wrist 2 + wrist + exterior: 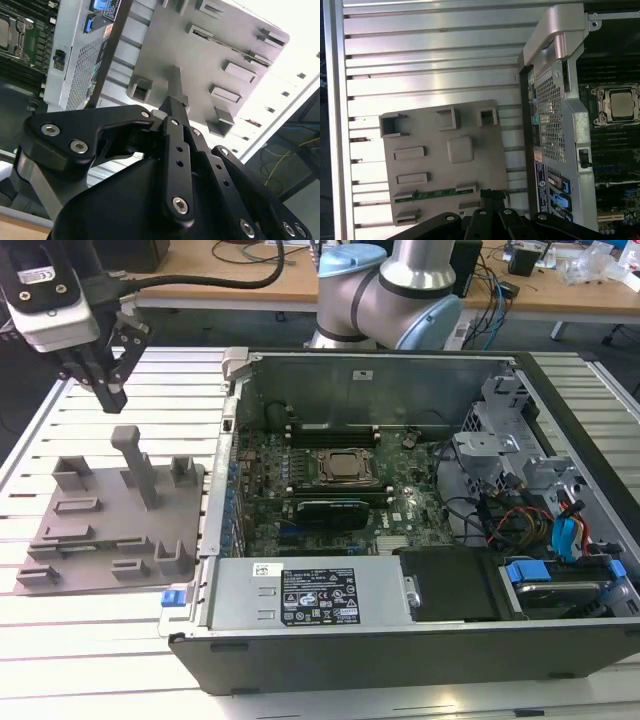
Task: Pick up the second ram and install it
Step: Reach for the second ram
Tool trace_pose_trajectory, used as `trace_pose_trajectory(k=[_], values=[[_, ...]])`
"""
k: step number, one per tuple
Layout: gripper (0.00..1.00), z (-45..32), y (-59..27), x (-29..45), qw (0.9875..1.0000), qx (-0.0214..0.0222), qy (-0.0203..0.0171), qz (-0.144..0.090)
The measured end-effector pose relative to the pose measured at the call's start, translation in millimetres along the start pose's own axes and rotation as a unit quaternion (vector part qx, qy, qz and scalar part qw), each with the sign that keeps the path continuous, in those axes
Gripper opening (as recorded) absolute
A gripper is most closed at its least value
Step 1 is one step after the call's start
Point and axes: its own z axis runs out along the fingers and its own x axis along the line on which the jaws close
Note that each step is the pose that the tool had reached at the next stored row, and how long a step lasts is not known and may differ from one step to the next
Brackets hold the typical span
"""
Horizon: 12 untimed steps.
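Observation:
The second ram [437,193] is a thin green stick standing on its long edge in a holder along one edge of the grey fixture plate [430,170]. In the exterior view that plate [100,510] sits on the slatted table at the exterior view's left of the open computer case. My gripper [112,400] hangs well above the plate's far side, fingers drawn together to a point and holding nothing. In the first wrist view the gripper [492,195] appears just past the ram's end. In the second wrist view the gripper [174,102] points down at the plate [210,55].
The open case holds the motherboard with its CPU socket [345,467] and long black slots [330,430] behind it. A silver power supply [310,595] lines the near side, with drive cages and cables [540,500] at the exterior view's right. An upright post [135,465] rises from the plate.

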Motion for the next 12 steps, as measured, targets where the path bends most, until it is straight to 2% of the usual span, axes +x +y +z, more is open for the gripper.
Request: trace_pose_trajectory(k=[1, 5, 12], values=[[0.11, -0.2, -4.0, 0.3, 1.0, 0.0, 0.0, 0.0], [0.11, -1.0, -32.5, 2.5, 1.0, 0.0015, -0.0001, 0.0], [0.11, -0.7, -61.7, 7.5, 1.0, 0.003, -0.0002, 0.0]])
